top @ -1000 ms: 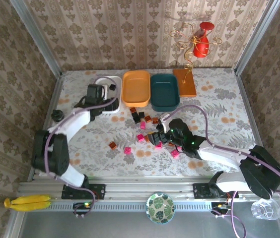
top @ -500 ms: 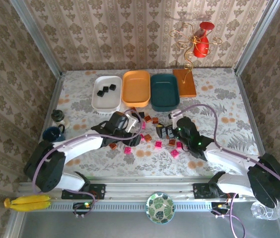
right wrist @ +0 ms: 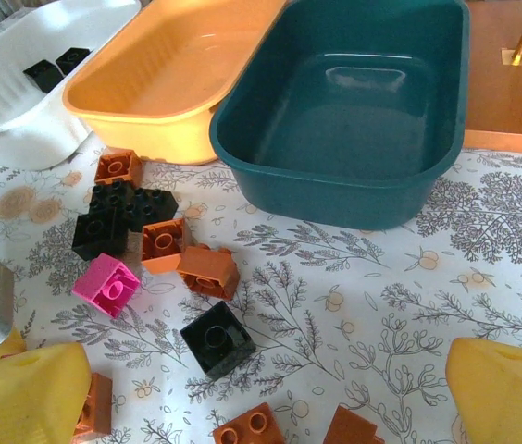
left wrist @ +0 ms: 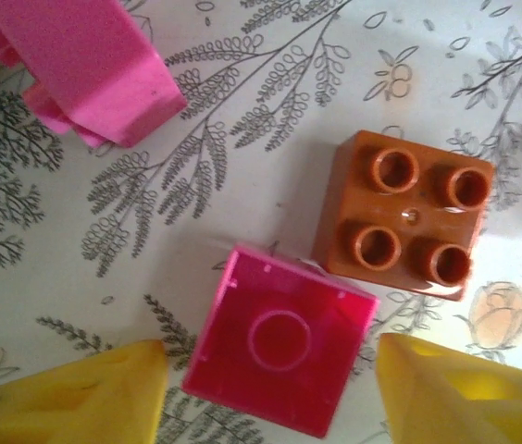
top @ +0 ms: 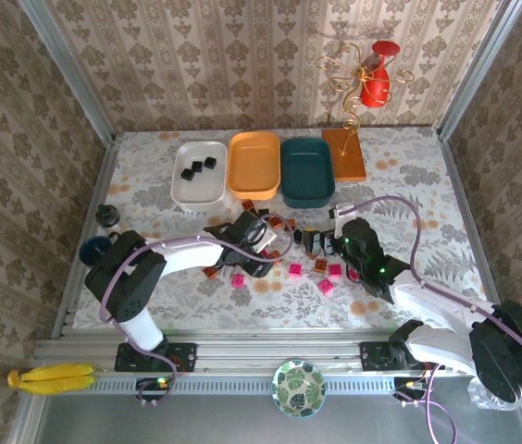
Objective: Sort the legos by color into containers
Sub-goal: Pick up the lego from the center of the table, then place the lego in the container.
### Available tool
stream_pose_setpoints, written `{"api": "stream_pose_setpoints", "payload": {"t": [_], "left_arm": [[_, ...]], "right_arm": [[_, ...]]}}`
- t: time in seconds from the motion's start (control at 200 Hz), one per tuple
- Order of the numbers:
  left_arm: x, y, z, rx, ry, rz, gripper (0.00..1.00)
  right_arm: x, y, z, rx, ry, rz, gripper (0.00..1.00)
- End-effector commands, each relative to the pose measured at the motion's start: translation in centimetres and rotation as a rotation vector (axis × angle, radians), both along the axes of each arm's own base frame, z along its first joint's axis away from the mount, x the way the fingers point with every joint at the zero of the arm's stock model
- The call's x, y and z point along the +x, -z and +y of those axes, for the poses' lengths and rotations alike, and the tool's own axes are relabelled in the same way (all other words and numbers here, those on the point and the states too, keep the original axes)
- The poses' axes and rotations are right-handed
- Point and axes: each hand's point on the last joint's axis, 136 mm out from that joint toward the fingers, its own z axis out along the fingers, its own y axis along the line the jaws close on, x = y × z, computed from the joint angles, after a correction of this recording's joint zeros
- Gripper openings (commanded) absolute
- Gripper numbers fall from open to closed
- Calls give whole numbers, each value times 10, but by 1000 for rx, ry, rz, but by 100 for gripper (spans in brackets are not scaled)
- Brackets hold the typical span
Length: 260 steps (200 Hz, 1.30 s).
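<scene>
Left gripper (left wrist: 266, 375) was recorded open, its jaws set either side of an upturned pink lego (left wrist: 279, 338) on the table, narrow gaps being left. Right gripper (right wrist: 270, 388) was recorded wide open and empty, with loose legos (right wrist: 207, 268) scattered before the teal tray (right wrist: 354, 199).

The pink brick (left wrist: 279, 351) and orange-brown brick (left wrist: 404, 215) are smooth, hard plastic with a slight sheen. The teal tray (right wrist: 335, 199) is glossy plastic, showing reflections; the flower-printed table cover (right wrist: 483, 240) looks matt
</scene>
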Motion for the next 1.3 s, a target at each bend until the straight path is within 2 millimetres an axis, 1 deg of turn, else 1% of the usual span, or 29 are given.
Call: {"api": "stream_pose_setpoints", "payload": {"t": [0.0,0.15,0.285,0.38,0.475,0.585,0.635,0.72,0.805,0.825,0.88,0.89,0.91,1.055,1.065,1.12,1.15,1.16,1.195,1.2,1.21,1.27,1.295], "left_arm": [[8,1,-7,-2,22,-2,56],[12,4,-18,-46,19,19,49],[20,-1,-25,-96,-15,8,39],[33,-15,-24,-159,-80,-34,33],[51,-37,-18,-241,-167,-83,27],[82,-66,-9,-317,-260,-135,25],[101,-84,-6,-346,-297,-162,25],[130,-109,-1,-384,-346,-201,25],[162,-126,3,-398,-382,-231,25],[168,-126,5,-391,-391,-230,25],[188,-133,6,-391,-409,-239,25],[191,-130,7,-385,-413,-234,25],[198,-134,7,-389,-420,-241,25],[245,-131,5,-373,-454,-231,26],[248,-128,6,-369,-457,-225,27],[263,-128,2,-371,-465,-225,29],[268,-124,-1,-363,-466,-217,30],[271,-127,-2,-367,-466,-222,31],[277,-123,-5,-358,-468,-214,34],[282,-123,2,-356,-482,-216,34],[287,-122,7,-353,-494,-217,36],[297,-120,10,-344,-509,-207,43],[301,-122,10,-345,-509,-207,47]], "right_arm": [[0,1,-2,17,19,12,100],[0,2,-2,21,21,18,100],[-1,2,4,35,-8,21,100],[-3,-1,10,53,-48,8,100],[-7,-7,20,86,-111,-12,100],[-13,-13,36,124,-200,-30,100],[-16,-14,41,130,-226,-36,100],[-17,-15,44,127,-236,-43,100],[-17,-16,42,123,-227,-45,100],[-17,-15,42,121,-224,-43,100],[-16,-15,41,123,-222,-43,100],[-16,-15,41,122,-221,-42,100],[-16,-15,41,123,-221,-41,100],[-15,-13,39,118,-204,-36,100],[-15,-14,39,119,-202,-37,100],[-14,-13,38,113,-195,-32,100],[-14,-13,37,112,-191,-31,100],[-14,-13,37,111,-190,-32,100],[-14,-13,36,111,-188,-34,100],[-14,-13,36,111,-188,-34,100],[-14,-13,36,111,-188,-34,100],[-14,-14,36,110,-186,-36,100],[-14,-14,36,111,-186,-37,100]]}}
